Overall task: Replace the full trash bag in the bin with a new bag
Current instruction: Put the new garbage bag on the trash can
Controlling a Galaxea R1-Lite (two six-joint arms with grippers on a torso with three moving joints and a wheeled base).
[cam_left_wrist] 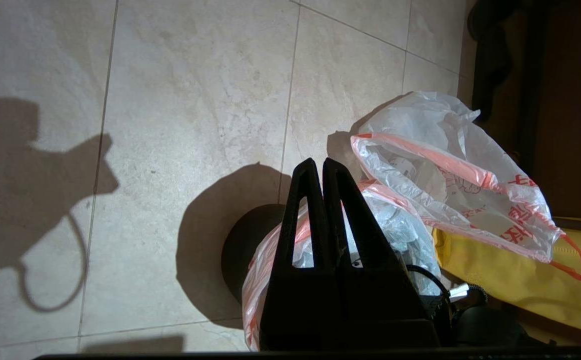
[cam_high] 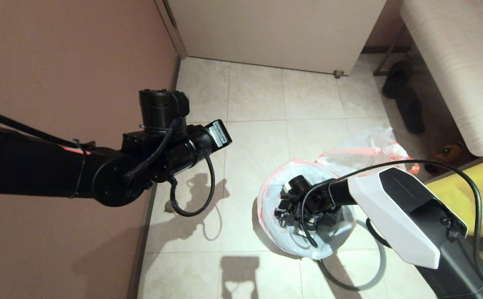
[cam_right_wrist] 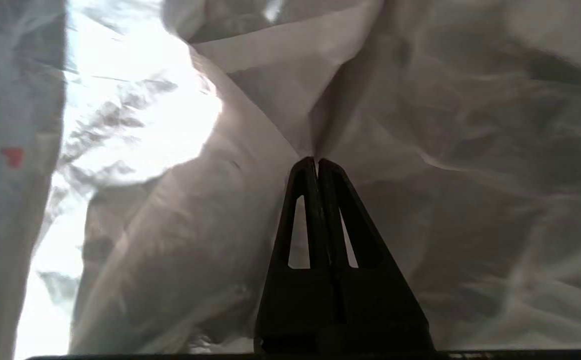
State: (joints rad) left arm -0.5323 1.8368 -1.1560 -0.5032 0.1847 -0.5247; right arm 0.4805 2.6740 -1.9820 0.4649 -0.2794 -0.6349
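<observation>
A reddish-brown wall [cam_high: 58,62] fills the left, meeting a floor [cam_high: 258,104] of pale beige tiles. The left claw [cam_left_wrist: 319,162] hangs high over those tiles, fingers pressed together and holding nothing. Right of it, the bin [cam_left_wrist: 243,240] stands on the floor, lined with the new bag [cam_high: 272,195]; the right claw [cam_right_wrist: 317,161] is down inside, fingers closed against its film. The full trash bag [cam_high: 366,149] sits just behind, beside a yellow fabric bag [cam_high: 478,187].

Black arms, white right-forearm shell [cam_high: 395,216], looping black cables
</observation>
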